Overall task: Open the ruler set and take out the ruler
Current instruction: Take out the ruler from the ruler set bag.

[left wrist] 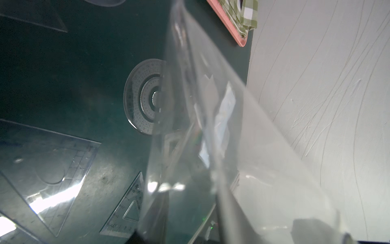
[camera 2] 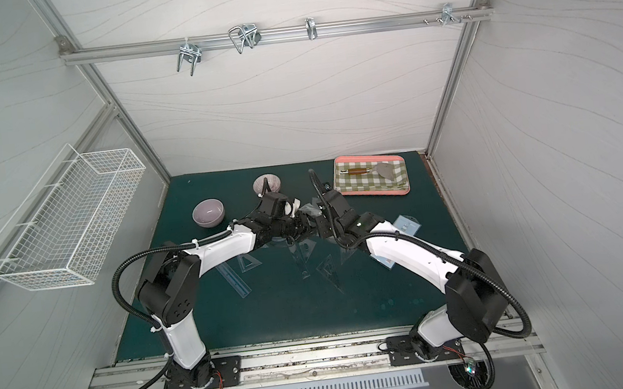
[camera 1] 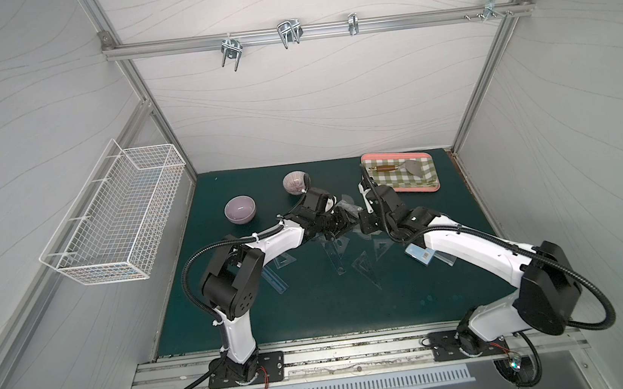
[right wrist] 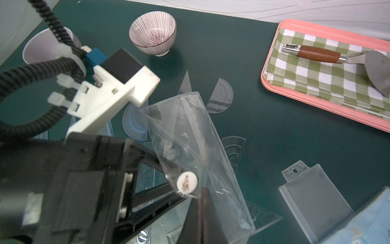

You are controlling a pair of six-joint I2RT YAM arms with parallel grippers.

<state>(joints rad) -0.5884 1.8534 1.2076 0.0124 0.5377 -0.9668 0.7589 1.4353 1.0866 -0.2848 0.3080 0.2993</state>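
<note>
Jaws of the right gripper pinch shut on a clear plastic ruler case, tilted above the dark green mat. The left gripper touches the case, its spread unclear. Inside, the transparent straight ruler is probably light, stiff and slippery, so pinch its flat faces.

White wavy-grained wall panels framed in aluminium profile rails enclose a dark green mat floor; a white wire basket hangs well left of the left gripper.

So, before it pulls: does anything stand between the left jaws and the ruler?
Yes: the ruler lies inside the clear sleeve, whose plastic covers it; the left gripper is at one end of that sleeve.
</note>
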